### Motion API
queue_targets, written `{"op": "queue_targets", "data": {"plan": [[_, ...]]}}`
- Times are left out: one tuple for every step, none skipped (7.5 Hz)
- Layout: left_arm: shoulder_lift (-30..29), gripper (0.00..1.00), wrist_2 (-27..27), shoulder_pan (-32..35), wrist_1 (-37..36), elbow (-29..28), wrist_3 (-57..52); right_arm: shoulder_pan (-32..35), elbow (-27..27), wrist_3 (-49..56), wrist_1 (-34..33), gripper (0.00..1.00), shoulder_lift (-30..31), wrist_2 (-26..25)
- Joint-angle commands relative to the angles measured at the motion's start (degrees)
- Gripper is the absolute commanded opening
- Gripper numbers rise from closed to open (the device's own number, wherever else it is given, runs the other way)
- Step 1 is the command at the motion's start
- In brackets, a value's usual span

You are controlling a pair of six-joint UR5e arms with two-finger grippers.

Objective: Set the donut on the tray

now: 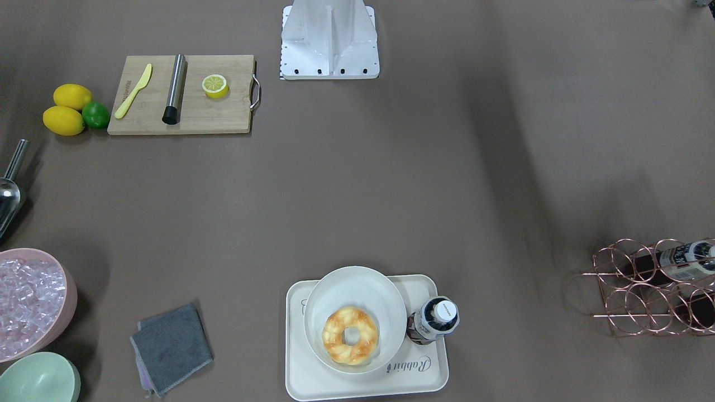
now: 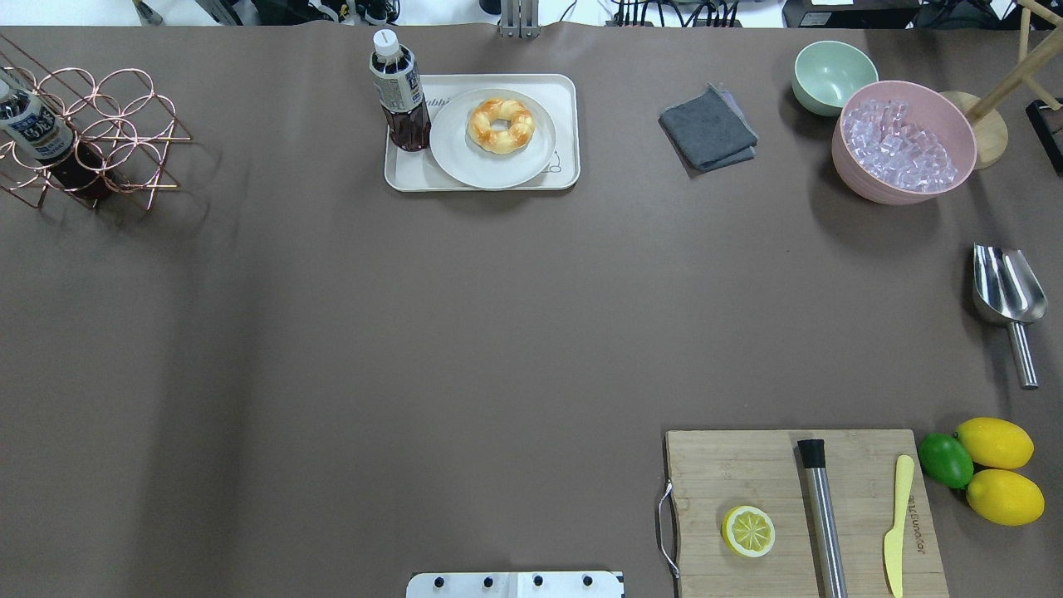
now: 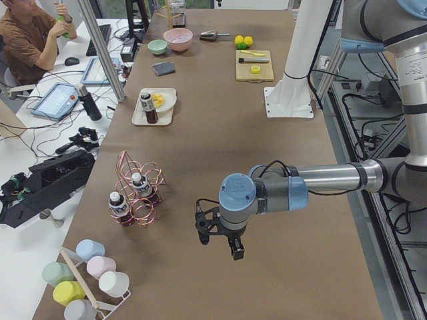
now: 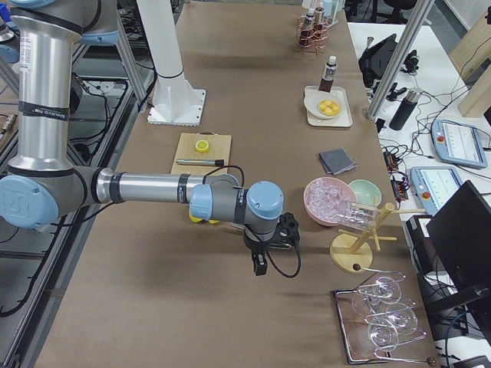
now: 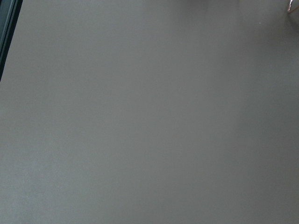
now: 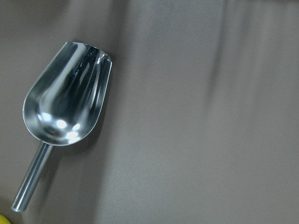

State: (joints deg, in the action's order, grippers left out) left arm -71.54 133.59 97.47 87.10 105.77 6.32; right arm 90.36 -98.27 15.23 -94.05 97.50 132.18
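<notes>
The donut (image 1: 350,335) lies on a round white plate (image 1: 335,290) that sits on the cream tray (image 1: 304,382), at the table's far side from the robot. It also shows in the overhead view (image 2: 500,125), on the tray (image 2: 400,176). My left gripper (image 3: 220,241) shows only in the exterior left view, hanging over bare table far from the tray; I cannot tell whether it is open or shut. My right gripper (image 4: 261,264) shows only in the exterior right view, over the table's right end; I cannot tell its state either.
A capped bottle (image 2: 399,91) stands on the tray beside the plate. There is also a grey cloth (image 2: 707,129), a green bowl (image 2: 833,75), a pink bowl of ice (image 2: 903,141), a metal scoop (image 2: 1006,299), a cutting board (image 2: 747,465) with a lemon half, and a copper rack (image 2: 91,133).
</notes>
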Motion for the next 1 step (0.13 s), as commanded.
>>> {"op": "queue_targets", "data": {"plan": [[0.08, 0.98, 0.01, 0.0, 0.0, -0.12, 0.01, 0.08, -0.08, -0.02, -0.17, 0.99, -0.29, 0.01]]}}
